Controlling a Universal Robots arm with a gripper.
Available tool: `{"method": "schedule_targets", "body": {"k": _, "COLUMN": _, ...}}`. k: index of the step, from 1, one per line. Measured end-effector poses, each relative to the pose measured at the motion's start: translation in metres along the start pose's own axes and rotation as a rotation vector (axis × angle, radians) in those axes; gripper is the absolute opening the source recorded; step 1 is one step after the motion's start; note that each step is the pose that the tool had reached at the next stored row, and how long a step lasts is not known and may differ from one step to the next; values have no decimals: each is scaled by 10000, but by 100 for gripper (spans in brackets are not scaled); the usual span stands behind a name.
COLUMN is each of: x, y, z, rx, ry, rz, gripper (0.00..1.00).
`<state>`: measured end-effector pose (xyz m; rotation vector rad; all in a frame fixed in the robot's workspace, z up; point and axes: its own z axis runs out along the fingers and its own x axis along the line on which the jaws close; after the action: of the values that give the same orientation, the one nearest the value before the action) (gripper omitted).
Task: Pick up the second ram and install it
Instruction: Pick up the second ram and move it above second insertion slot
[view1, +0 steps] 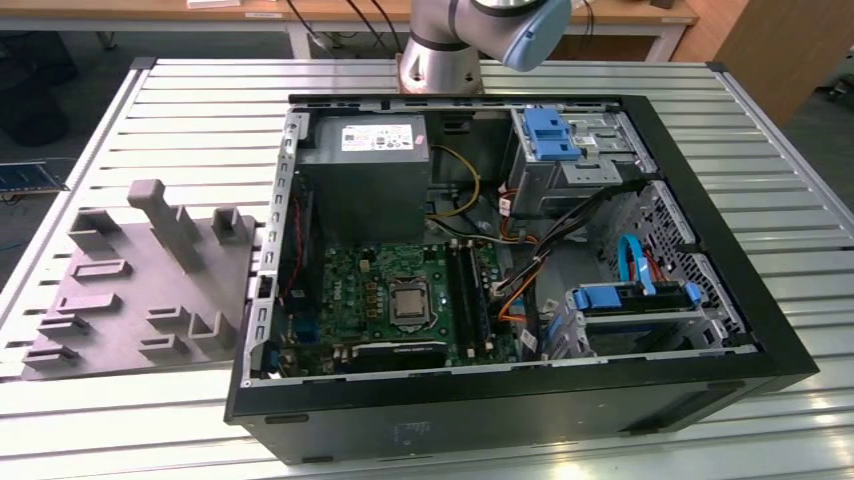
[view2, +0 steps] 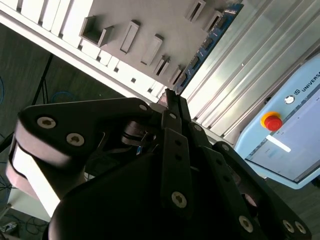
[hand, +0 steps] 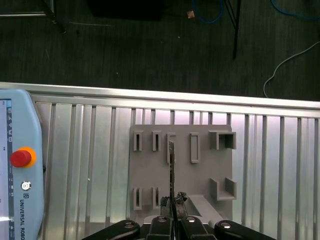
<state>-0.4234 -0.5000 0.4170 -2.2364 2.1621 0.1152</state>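
- The black two-finger gripper (hand: 172, 204) is clenched on the second ram (hand: 171, 165), a narrow blue-green circuit-board stick, above the grey moulded fixture tray (hand: 205, 175).
- Pick-up appears done. Installation is not: the long black memory slots (view1: 467, 290) lie inside the open black computer case (view1: 694, 385).
- Loose orange and black cables (view1: 523, 275) beside the slots may crowd the approach.

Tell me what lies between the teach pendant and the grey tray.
Just bare table slats between teach pendant and grey tray, in the first wrist view.
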Motion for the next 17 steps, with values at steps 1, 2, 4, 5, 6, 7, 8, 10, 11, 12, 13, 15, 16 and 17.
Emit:
{"method": "schedule_targets", "body": {"k": 1, "x": 0, "y": -8, "z": -2, "rx": -3, "ry": 2, "rz": 0, "gripper": 13}}
{"method": "schedule_targets", "body": {"k": 2, "x": 1, "y": -18, "z": -1, "rx": -2, "ry": 1, "rz": 1, "gripper": 13}}
{"method": "schedule_targets", "body": {"k": 4, "x": 2, "y": -55, "z": -1, "rx": -1, "ry": 0, "rz": 1, "gripper": 13}}
{"method": "schedule_targets", "body": {"k": 5, "x": 3, "y": -79, "z": -2, "rx": 0, "ry": 0, "rz": 1, "gripper": 13}}
{"method": "schedule_targets", "body": {"k": 6, "x": 4, "y": -106, "z": -2, "rx": 0, "ry": 0, "rz": 1, "gripper": 13}}
{"method": "schedule_targets", "body": {"k": 7, "x": 4, "y": -135, "z": -3, "rx": -1, "ry": 0, "rz": 2, "gripper": 13}}
{"method": "schedule_targets", "body": {"k": 8, "x": 6, "y": -169, "z": -4, "rx": -1, "ry": 0, "rz": 1, "gripper": 13}}
{"method": "schedule_targets", "body": {"k": 10, "x": 8, "y": -247, "z": -6, "rx": 1, "ry": 0, "rz": 2, "gripper": 13}}
{"method": "schedule_targets", "body": {"k": 11, "x": 10, "y": -292, "z": -7, "rx": 0, "ry": 0, "rz": 1, "gripper": 13}}
{"method": "schedule_targets", "body": {"k": 12, "x": 11, "y": -337, "z": -8, "rx": 0, "ry": 0, "rz": 1, "gripper": 13}}
{"method": "schedule_targets", "body": {"k": 13, "x": 13, "y": -382, "z": -9, "rx": 0, "ry": -1, "rz": 1, "gripper": 13}}
{"method": "schedule_targets", "body": {"k": 15, "x": 16, "y": -475, "z": -11, "rx": 0, "ry": 0, "rz": 2, "gripper": 13}}
{"method": "schedule_targets", "body": {"k": 16, "x": 17, "y": -520, "z": -12, "rx": 1, "ry": -1, "rz": 1, "gripper": 13}}
{"method": "schedule_targets", "body": {"k": 17, "x": 19, "y": -565, "z": -13, "rx": 1, "ry": 0, "rz": 1, "gripper": 13}}
